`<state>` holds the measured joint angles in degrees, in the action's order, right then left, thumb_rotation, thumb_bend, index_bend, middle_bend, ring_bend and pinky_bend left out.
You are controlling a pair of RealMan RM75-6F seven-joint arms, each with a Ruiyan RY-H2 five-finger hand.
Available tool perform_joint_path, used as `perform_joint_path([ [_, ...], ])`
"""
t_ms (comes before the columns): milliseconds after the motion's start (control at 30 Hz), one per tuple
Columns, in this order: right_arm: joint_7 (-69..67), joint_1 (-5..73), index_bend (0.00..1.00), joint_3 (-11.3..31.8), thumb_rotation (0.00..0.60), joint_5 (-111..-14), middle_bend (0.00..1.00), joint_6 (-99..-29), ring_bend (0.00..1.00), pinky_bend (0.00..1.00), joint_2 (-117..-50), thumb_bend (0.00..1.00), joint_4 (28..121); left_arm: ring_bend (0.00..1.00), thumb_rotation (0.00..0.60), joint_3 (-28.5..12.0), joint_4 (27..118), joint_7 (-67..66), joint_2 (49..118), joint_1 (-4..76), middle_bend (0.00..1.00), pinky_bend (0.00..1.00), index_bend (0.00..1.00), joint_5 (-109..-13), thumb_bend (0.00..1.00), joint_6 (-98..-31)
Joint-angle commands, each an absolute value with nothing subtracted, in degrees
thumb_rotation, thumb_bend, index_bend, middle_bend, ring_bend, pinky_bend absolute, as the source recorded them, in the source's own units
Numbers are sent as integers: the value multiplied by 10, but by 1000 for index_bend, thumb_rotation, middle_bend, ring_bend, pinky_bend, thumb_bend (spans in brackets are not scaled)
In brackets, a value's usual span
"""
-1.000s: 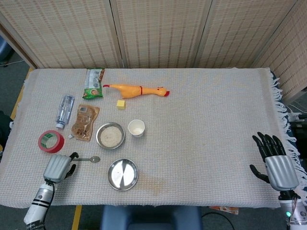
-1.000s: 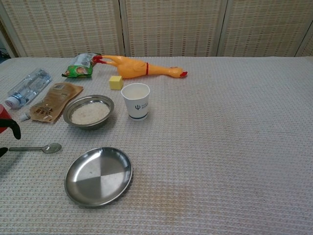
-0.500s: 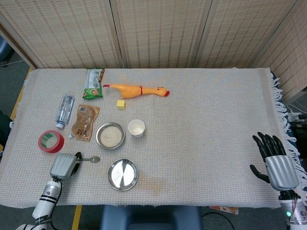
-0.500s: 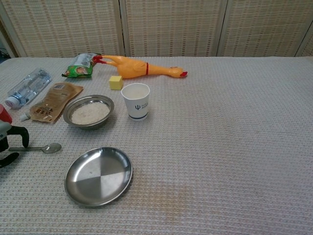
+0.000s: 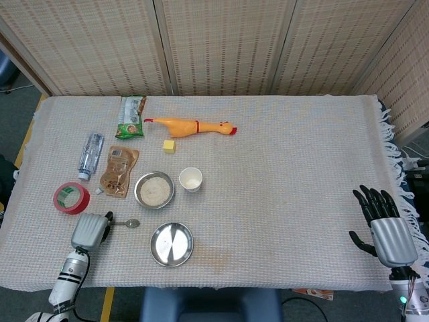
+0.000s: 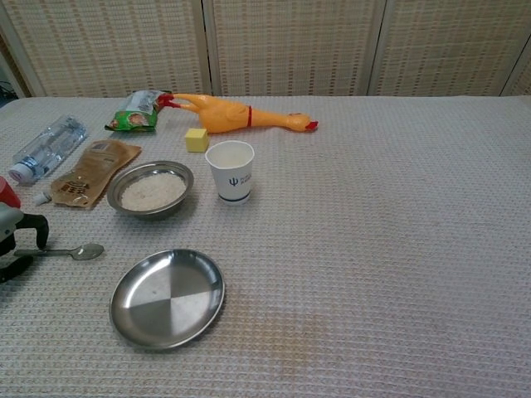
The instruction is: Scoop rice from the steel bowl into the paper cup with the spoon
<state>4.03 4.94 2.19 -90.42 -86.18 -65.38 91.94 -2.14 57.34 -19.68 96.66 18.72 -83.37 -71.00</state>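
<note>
step: grab spoon (image 6: pixel 73 251) | left hand (image 5: pixel 90 230) fingers (image 6: pixel 35 225) around handle, grip unclear (squeeze snug, lift level) | right hand (image 5: pixel 385 231) fingers apart

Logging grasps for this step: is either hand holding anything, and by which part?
Left hand is at the spoon handle's end, but a closed grip cannot be told. Right hand holds nothing.

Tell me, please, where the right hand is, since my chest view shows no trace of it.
Observer: The right hand is at the cloth-covered table's right front corner, fingers spread, holding nothing.
Operator: What is the red thing at my left edge?
Observer: A red tape roll, lying flat left of the brown foil pouch.
Operator: How does the left hand sit?
Observer: The left hand lies back upward over the small metal spoon's handle end.
</note>
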Motion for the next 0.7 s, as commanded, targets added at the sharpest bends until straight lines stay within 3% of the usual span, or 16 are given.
perform_joint_path([
  [33,40,49,0,22,600,-904,0,-861,0,0,-654,170,919,1000,600,-20,570,-196,969,187,1000,1000,465,-835,424,-713],
  [700,43,51,0,22,600,-901,0,-855,0,0,-654,170,921,1000,600,-17,573,-177,962,187,1000,1000,564,-843,426,-727],
])
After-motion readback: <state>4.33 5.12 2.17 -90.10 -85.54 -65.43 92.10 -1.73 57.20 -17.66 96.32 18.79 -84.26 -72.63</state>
